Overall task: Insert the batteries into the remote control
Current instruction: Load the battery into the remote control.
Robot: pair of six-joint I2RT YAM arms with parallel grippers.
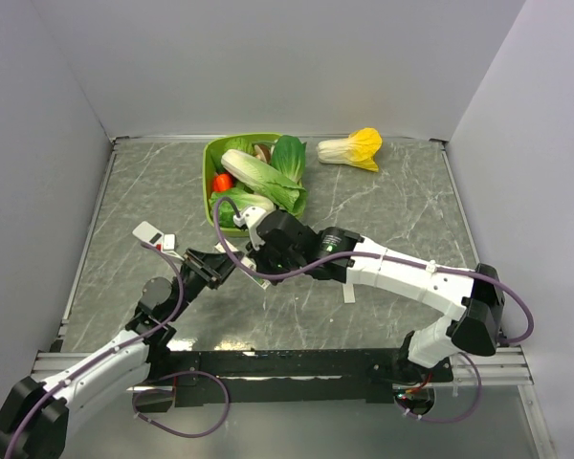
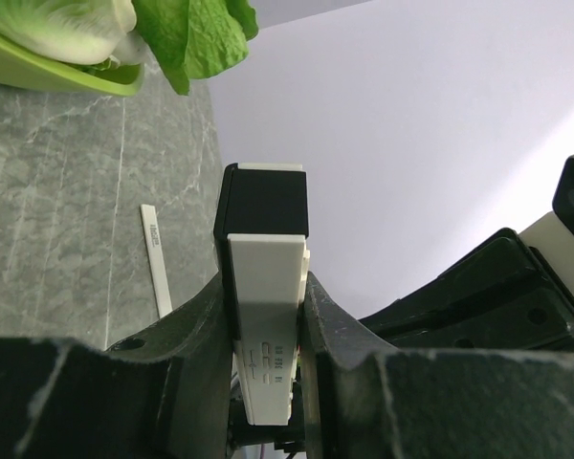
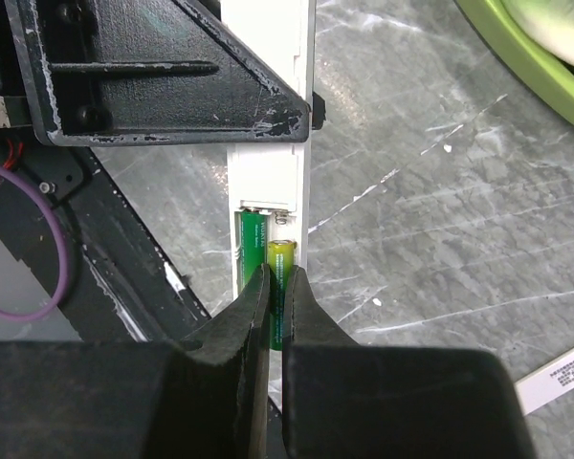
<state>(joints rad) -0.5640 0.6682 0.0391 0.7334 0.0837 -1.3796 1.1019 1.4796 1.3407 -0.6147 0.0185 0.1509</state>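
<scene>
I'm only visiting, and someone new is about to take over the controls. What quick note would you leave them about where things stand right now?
Left gripper: shut on the remote control, holding it up with its battery bay open.
Right gripper: shut on the second battery, which sits at the bay's free slot.
Done: the first battery lies in the bay.
Left: press the second battery fully home, then let go. The bay cover lies on the table.
</scene>
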